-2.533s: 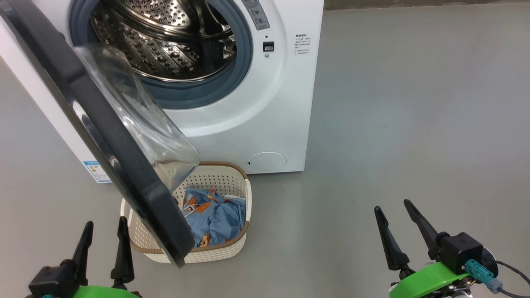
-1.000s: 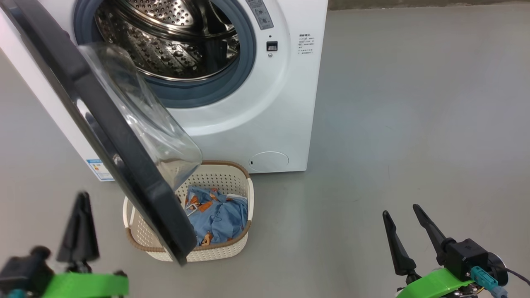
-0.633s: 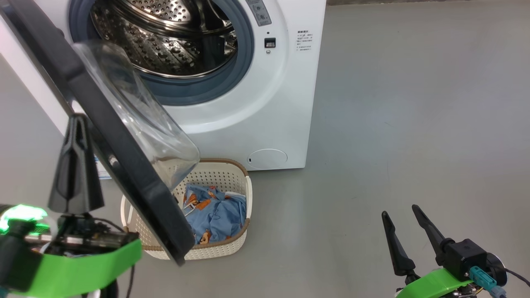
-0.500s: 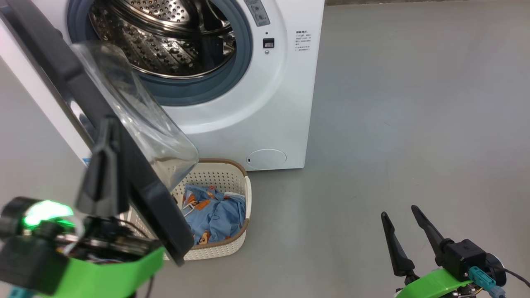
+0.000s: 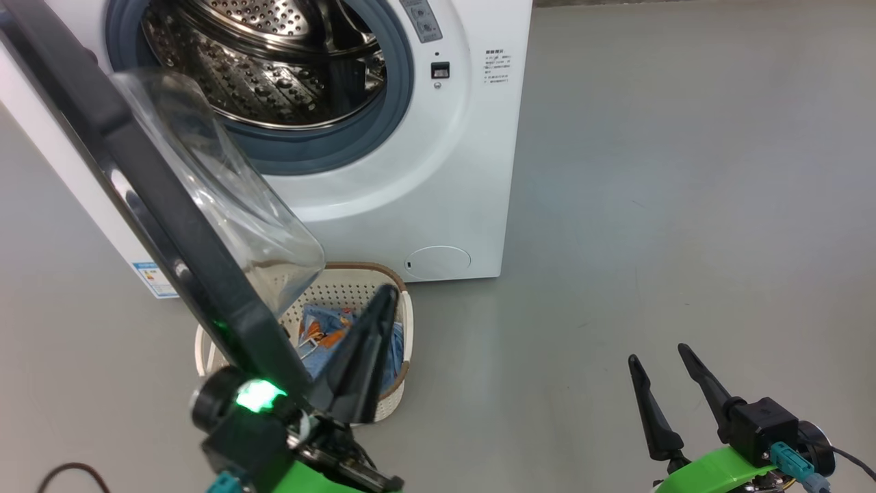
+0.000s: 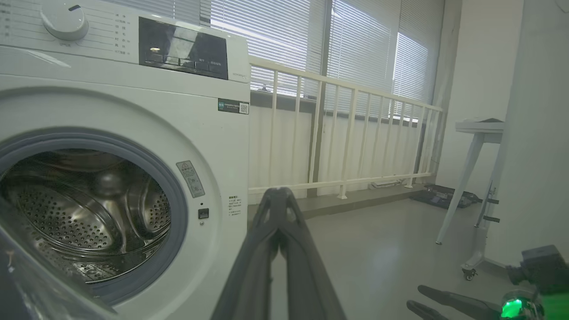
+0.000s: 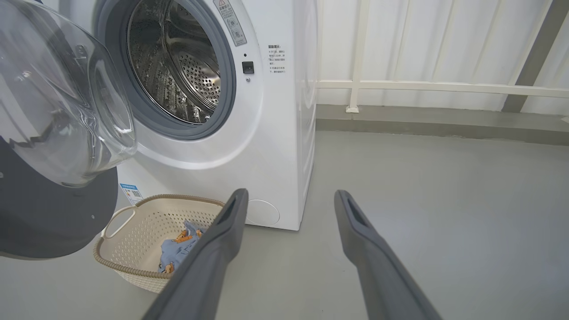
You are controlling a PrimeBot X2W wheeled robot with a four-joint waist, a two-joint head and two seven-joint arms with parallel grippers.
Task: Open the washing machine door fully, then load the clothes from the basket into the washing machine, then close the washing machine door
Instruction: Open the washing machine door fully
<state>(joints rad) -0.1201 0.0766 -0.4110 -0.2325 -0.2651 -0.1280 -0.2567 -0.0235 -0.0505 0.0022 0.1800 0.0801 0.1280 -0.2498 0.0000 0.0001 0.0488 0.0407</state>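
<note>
Floor [image 7: 422, 200] basket [image 7: 151, 222] holds clothes [image 7: 178, 251]

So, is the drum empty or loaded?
Empty as far as visible: the drum shows bare steel; the clothes lie in the basket.

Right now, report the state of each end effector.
Left end effector: closed, fingers pressed together, holding nothing.
Right end effector: open, holding nothing.
</note>
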